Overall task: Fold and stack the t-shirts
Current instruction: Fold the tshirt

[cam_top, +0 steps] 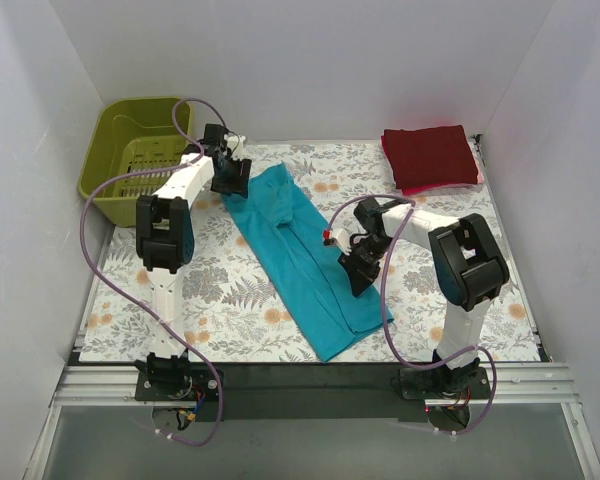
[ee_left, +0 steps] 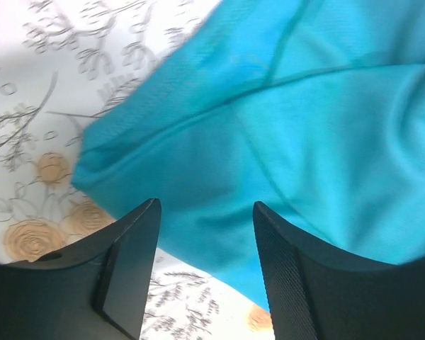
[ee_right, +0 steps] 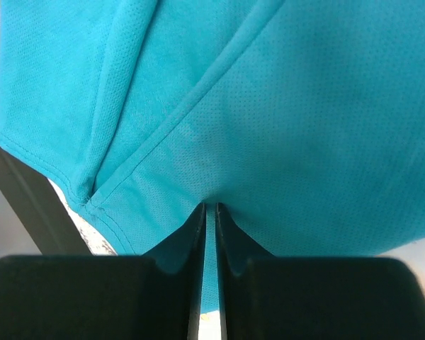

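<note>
The teal t-shirt lies on the desk as a long narrow band, running diagonally from the far left-centre to the near edge right of centre. It is doubled lengthwise; in the right wrist view a hemmed layer overlaps the cloth beneath. Its far end is rumpled and raised in soft folds, while its near end lies flat. The right claw pinches a bit of cloth at its right edge. The dark red t-shirt, folded into a neat rectangle, sits in the far right corner atop the pink t-shirt, of which only a thin border shows.
</note>
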